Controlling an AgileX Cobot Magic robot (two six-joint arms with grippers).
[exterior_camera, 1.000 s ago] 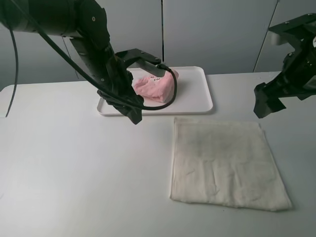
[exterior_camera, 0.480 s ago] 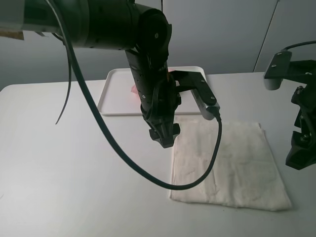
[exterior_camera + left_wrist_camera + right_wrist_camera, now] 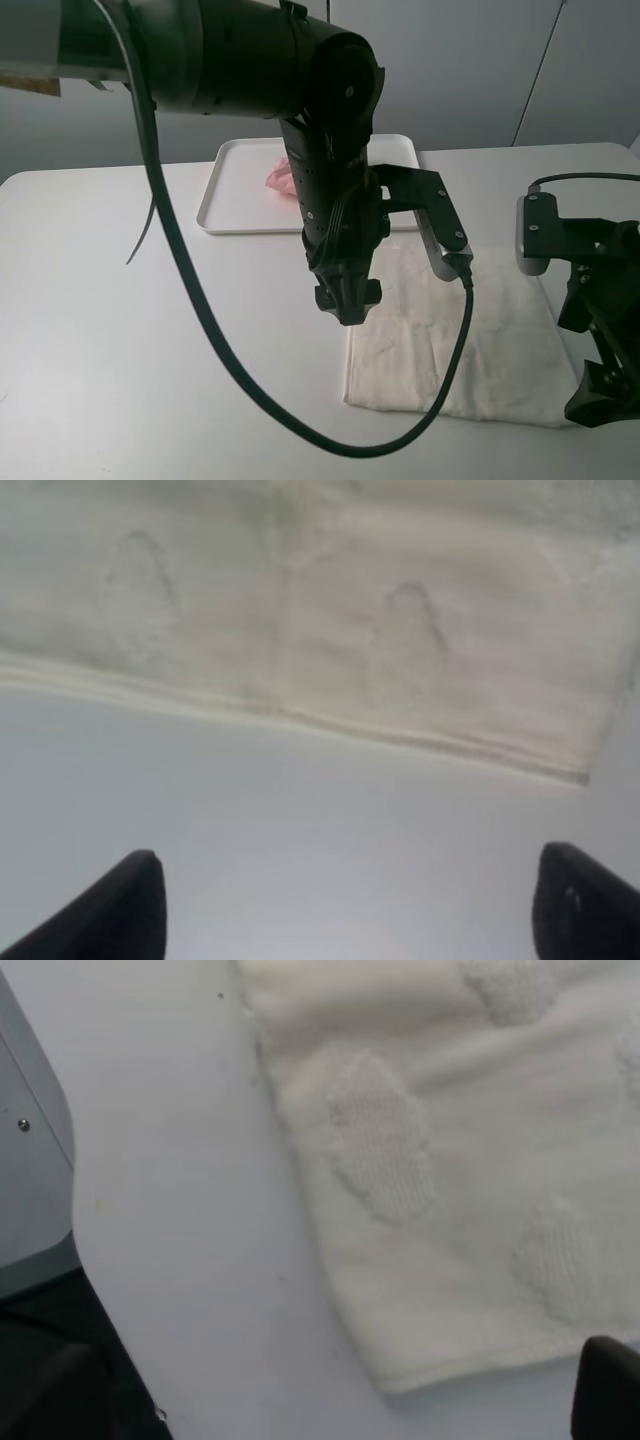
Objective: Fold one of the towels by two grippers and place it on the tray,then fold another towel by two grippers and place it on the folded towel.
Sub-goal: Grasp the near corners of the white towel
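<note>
2 ways to botch it from here, with left gripper (image 3: 350, 905) and right gripper (image 3: 598, 398) both gaping empty, cream towel (image 3: 500, 350) flat just in front of the tray (image 3: 230, 200), pink towel (image 3: 277, 177) bunched on the tray: nipping uneven corners, or dragging cloth askew.

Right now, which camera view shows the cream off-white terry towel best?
The exterior high view: the cream off-white terry towel lies flat there, nearly whole, though the left arm covers part of it. The left wrist view shows only one hemmed edge and a corner; the right wrist view shows only a corner.
</note>
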